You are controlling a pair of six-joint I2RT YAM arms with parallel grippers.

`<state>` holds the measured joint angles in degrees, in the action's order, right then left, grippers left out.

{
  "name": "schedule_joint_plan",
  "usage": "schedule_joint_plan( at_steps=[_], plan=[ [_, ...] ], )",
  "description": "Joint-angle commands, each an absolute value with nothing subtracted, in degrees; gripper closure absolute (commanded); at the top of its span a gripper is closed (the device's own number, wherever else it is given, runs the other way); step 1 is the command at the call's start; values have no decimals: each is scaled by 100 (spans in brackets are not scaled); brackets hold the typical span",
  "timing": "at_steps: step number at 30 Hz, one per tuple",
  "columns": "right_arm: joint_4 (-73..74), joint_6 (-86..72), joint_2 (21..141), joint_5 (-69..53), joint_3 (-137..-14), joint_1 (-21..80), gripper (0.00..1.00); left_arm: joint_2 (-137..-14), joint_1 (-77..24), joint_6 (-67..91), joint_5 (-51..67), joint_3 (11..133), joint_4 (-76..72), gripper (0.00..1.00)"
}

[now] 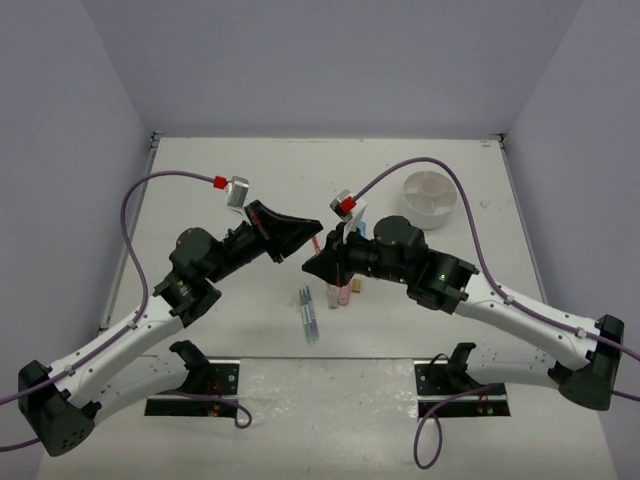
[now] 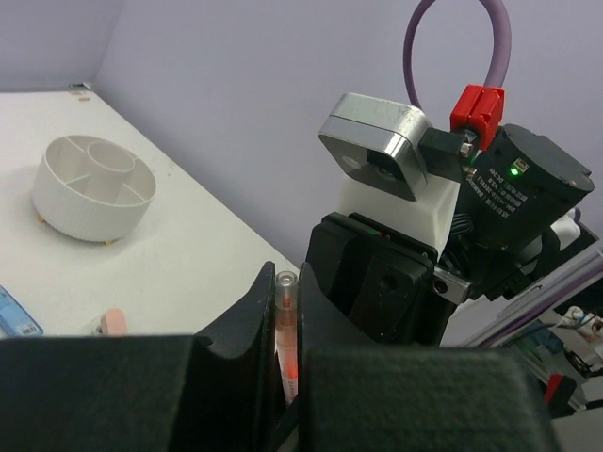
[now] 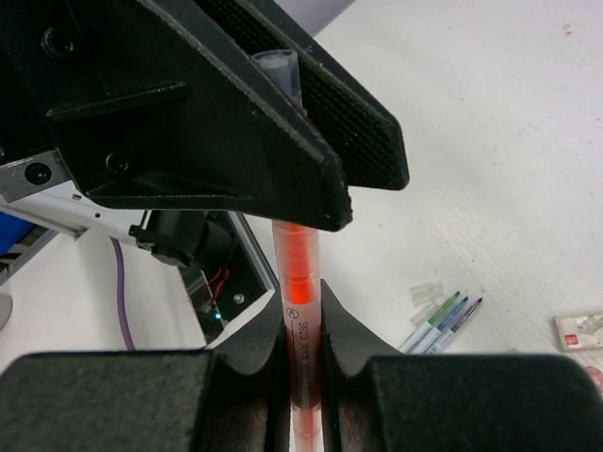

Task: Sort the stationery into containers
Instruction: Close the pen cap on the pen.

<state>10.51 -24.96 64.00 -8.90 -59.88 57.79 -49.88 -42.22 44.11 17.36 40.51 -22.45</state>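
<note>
- Red pen point(image 3: 300, 282), close up against both wrist cameras, is held off the surface point(image 1: 250, 180) between the two arms, over the middle and nearer the near edge than the far one.
- Right claw point(image 3: 301, 350) is closed on one end of the pen, its barrel pinched between the two fingers.
- Left claw point(image 2: 285, 306) is clamped on the other end, and a grey tip pokes out past its fingers.
- Bluish pens point(image 1: 310, 312) lie bunched together on the surface below the claws, towards the near edge.
- Pink blocks point(image 1: 341, 295) sit just beside the bluish pens, on their right.
- White tub point(image 2: 83, 213) stands upright near the far right corner, well apart from the loose stationery. Its wedge compartments and centre cup show only white plastic.
</note>
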Motion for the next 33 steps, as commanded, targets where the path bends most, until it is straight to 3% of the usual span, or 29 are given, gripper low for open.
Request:
schedule_joint_plan(
  at_steps=[1, 9, 16, 24, 32, 33],
  plan=[
    [523, -2373, 6566, -633, -7286, 5061, 100, -4986, -4395, 4275, 2560, 3532, -1592, 100],
    [925, -2375, 7280, -932, -8448, 4730, 100, -5013, -5036, 4430, 2402, 3062, -1876, 100],
    [962, -2372, 7724, -986, -8753, 4665, 100, -5081, -5416, 4459, 2300, 3138, -1990, 100],
    [283, -2315, 7247, -1531, -7270, 4644, 100, -4591, -5449, 3472, 359, 4124, -256, 100],
    [123, -2396, 7451, -1814, -6693, 4658, 100, -5321, -5451, 2607, 1232, 5614, -342, 100],
    [57, -2444, 7432, -1783, -6632, 4658, 100, -5369, -5449, 2617, 1253, 5744, -372, 96]
  ],
)
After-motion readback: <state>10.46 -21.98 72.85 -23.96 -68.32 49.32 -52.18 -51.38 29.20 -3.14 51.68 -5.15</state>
